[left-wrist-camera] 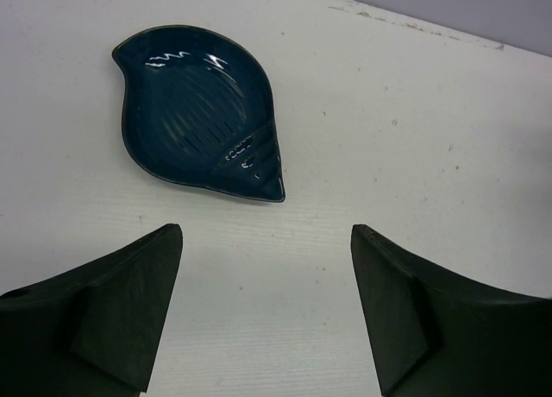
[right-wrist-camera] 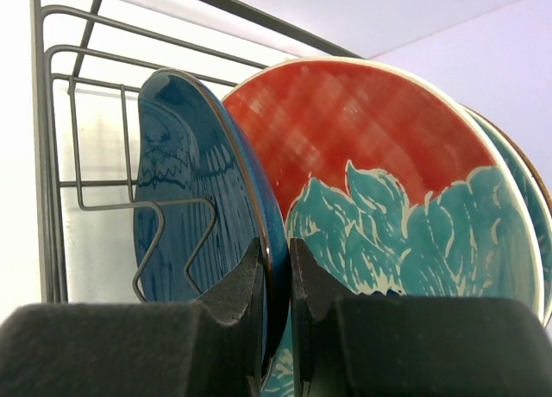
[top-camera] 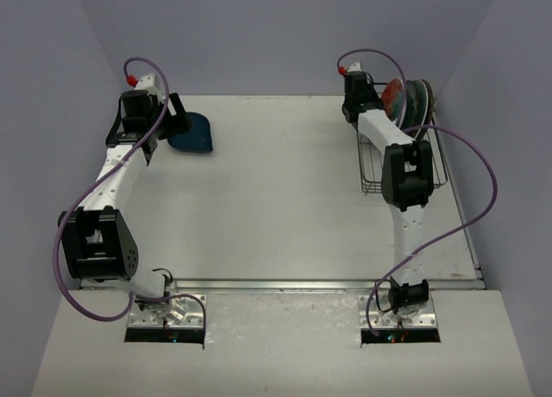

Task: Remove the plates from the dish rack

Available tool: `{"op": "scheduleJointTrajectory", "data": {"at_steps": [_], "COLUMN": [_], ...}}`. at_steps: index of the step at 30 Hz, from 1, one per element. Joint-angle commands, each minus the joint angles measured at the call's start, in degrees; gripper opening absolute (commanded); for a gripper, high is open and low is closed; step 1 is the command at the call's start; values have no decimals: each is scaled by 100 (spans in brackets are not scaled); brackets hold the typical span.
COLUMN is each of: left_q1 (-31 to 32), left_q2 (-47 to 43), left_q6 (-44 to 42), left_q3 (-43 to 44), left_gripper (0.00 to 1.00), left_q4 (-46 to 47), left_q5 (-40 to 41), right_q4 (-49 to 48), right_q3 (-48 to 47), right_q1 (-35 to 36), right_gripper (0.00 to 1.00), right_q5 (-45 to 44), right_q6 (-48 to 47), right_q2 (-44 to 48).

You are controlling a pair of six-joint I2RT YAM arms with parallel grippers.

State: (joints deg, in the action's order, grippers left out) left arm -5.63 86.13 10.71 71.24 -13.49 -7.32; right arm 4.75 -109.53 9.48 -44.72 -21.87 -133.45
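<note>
Right gripper (right-wrist-camera: 278, 280) pinches the rim of the dark blue plate (right-wrist-camera: 177, 198) standing in the dish rack (top-camera: 435, 160) at the far right corner of the bench (top-camera: 285, 207), while the left gripper (left-wrist-camera: 266, 242), jaws apart, hangs over a blue shell-shaped plate (left-wrist-camera: 194, 112) near the far left corner.

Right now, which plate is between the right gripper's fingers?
The dark blue plate upright in the dish rack; the red-orange plate beside it is not gripped.
</note>
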Motion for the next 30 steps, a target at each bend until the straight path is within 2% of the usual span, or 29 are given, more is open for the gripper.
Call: {"op": "scheduleJointTrajectory", "data": {"at_steps": [1, 4, 10, 11, 14, 20, 22, 23, 25, 26, 28, 30], "left_q1": [27, 27, 27, 27, 34, 27, 27, 32, 27, 35, 35, 58], "left_q2": [-32, 2, 107, 99, 58, -61, -236, -326, -477, -540, -640, -682], "left_q6": [74, 80, 123, 137, 157, 177, 177, 200, 355, 361, 580, 654], "left_q3": [6, 40, 153, 160, 153, 74, -94, -199, -528, -541, -733, -846], "left_gripper": [87, 100, 100, 100, 100, 100, 100, 100, 100, 100, 100, 100], "left_q4": [125, 86, -66, -53, -33, 48, 251, 370, 694, 707, 908, 949], "left_q5": [-165, -208, -174, -154, -132, -190, -548, -757, -1395, -1421, -2242, -2723], "right_q4": [-1279, -1953, -3370, -3768, -4607, -4795, -4113, -3647, -1927, -1856, -57, 618], "right_q3": [-72, 167, 650, 733, 807, 591, 450, 381, 202, 130, -278, -726], "right_q1": [23, 104, 356, 453, 607, 721, 743, 748, 748, 748, 748, 764], "right_gripper": [0, 0, 0, 0, 0, 0, 0, 0, 0, 0, 0, 0], "right_q5": [-470, -537, -606, -615, -618, -678, -678, -650, -349, -336, 188, 660], "right_q6": [-602, -1044, -2007, -2478, -3119, -3228, -2744, -2087, -905, -864, 646, 1305], "right_q2": [759, 900, 1161, 1176, 1165, 1251, 1475, 1600, 1864, 1989, 2234, 2309]}}
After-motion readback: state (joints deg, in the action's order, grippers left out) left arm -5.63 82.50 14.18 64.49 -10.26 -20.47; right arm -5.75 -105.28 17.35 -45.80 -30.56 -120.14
